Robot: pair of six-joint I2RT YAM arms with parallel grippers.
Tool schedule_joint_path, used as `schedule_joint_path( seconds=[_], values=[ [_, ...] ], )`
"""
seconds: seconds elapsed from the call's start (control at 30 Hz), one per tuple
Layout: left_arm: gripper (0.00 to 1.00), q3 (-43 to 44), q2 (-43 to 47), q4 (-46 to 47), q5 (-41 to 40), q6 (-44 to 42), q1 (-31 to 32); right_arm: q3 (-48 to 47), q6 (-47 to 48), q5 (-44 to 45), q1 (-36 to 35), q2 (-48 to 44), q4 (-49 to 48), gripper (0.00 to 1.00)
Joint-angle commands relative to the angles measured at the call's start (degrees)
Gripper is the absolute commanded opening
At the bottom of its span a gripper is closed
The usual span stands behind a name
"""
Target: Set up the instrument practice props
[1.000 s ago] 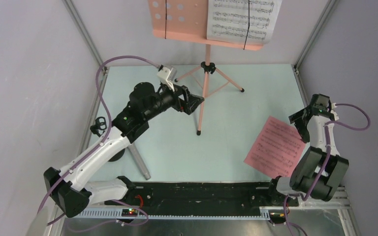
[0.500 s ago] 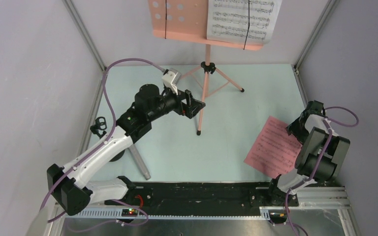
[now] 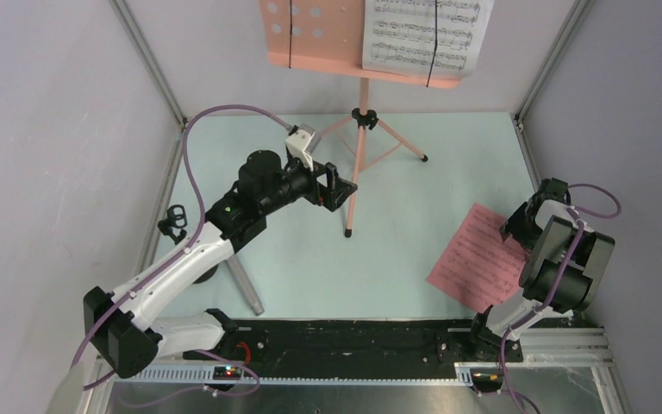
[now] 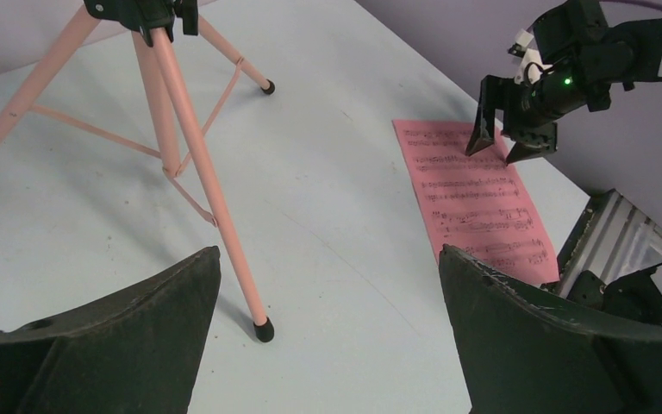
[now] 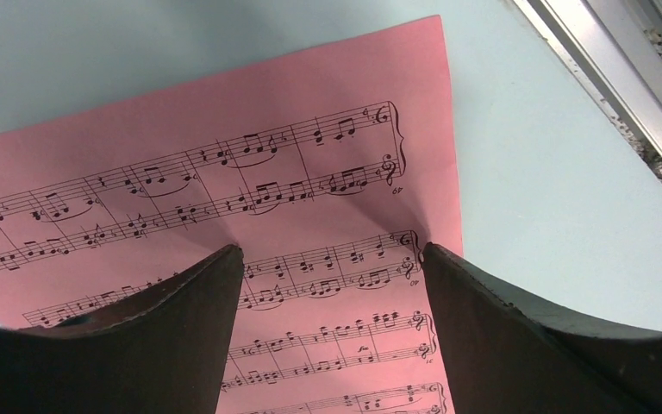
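Observation:
The salmon-pink music stand [image 3: 360,164] stands at the back centre, and a white sheet-music page [image 3: 427,34] rests on its perforated desk [image 3: 310,34]. A pink page [image 3: 481,256] lies flat on the table at the right. My right gripper [image 3: 517,228] is open, its tips down on the page's right edge; in the right wrist view the fingers [image 5: 181,310] straddle the pink page [image 5: 224,129], which creases slightly between them. My left gripper [image 3: 334,185] is open and empty beside the stand's front leg [image 4: 207,181]. A grey microphone [image 3: 243,283] lies under the left arm.
A small black mic stand [image 3: 172,220] sits at the left table edge, partly hidden by the left arm. The left wrist view shows the tripod's legs, the pink page [image 4: 474,194] and the right gripper [image 4: 517,129]. Walls and metal frame rails close in three sides.
The right arm has folded down and brought its gripper onto the pink page's right edge. The left gripper has sunk slightly, still beside the stand's front leg.

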State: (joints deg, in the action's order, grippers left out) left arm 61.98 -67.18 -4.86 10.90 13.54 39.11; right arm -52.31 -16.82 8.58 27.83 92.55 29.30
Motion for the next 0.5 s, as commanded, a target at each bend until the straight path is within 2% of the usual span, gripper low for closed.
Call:
schedule_joint_path(
  seconds=[0.0,0.27,0.33,0.47],
  values=[
    [1.0,-0.5,1.4,0.4,-0.7,-1.9,0.2,0.2,1.7,5.2,-0.4,-1.7,2.7,0.81],
    [1.0,-0.1,0.9,-0.2,-0.9,-2.0,0.2,-0.4,2.2,11.9,0.0,-1.0,3.6,0.81],
    [1.0,0.0,0.7,-0.5,-1.0,-2.2,0.2,-0.6,2.6,10.2,0.6,-0.3,3.4,0.81],
    [1.0,0.7,0.1,-0.8,-0.9,-2.5,0.2,-2.1,2.6,-3.3,0.5,4.2,3.8,0.82]
  ],
)
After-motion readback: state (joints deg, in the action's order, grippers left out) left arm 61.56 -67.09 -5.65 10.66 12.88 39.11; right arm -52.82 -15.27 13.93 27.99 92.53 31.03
